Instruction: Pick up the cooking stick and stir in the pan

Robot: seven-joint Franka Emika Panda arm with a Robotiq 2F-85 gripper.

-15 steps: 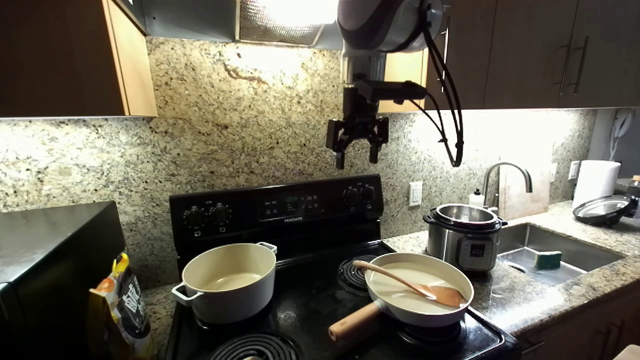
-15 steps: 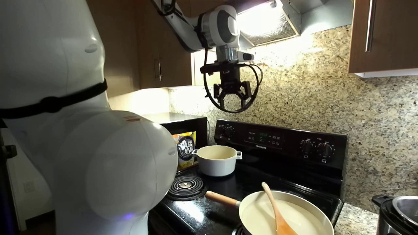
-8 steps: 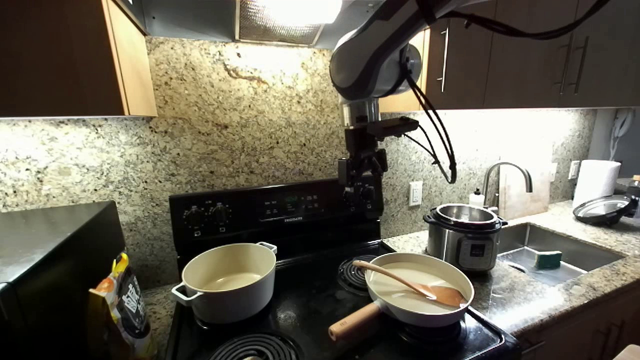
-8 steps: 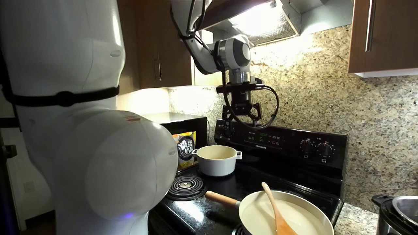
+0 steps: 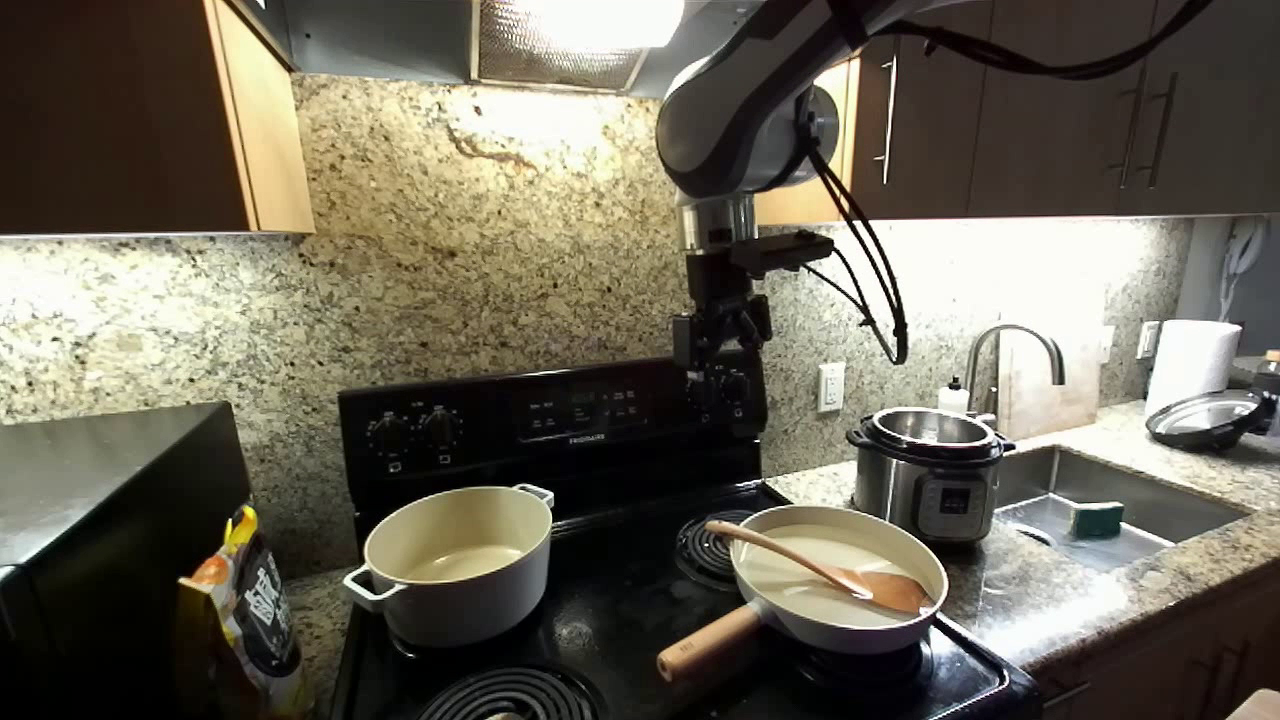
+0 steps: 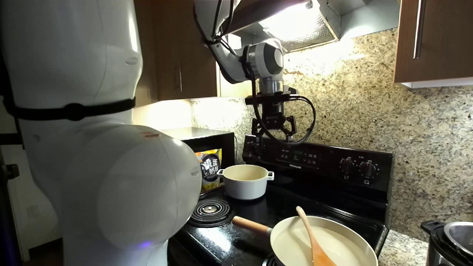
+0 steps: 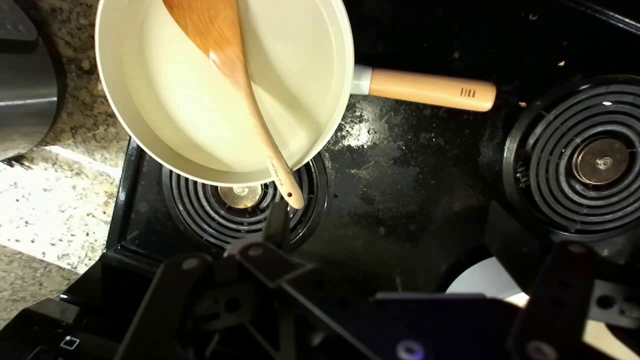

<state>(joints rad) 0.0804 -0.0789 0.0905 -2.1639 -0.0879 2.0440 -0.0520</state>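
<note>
Near the right front corner of the stove [image 5: 610, 610], as its control panel [image 5: 560, 415] is faced, the wooden spoon [image 7: 239, 75] is found lying in the pan [image 7: 120, 60], its free end brought over the rim toward the rear burner [image 7: 242, 196]. Above the back part of the stove, the gripper [image 7: 386, 207] is held pointing down; its fingers are spread wide and nothing is clasped between them. From there, the spoon is placed well below and toward the right edge, beside which the steel pot [image 5: 930, 490] stands. By the wrist view one finger is shown almost beside the free end, but by both exterior views the difference in height is made clear. The spoon's long axis is slanted from that end toward the right front corner, while the fingers are spread along the left-to-right line of the stove; thus the handle should be crossed by them, though not quite squarely. Picking up is judged to be the present step.
</note>
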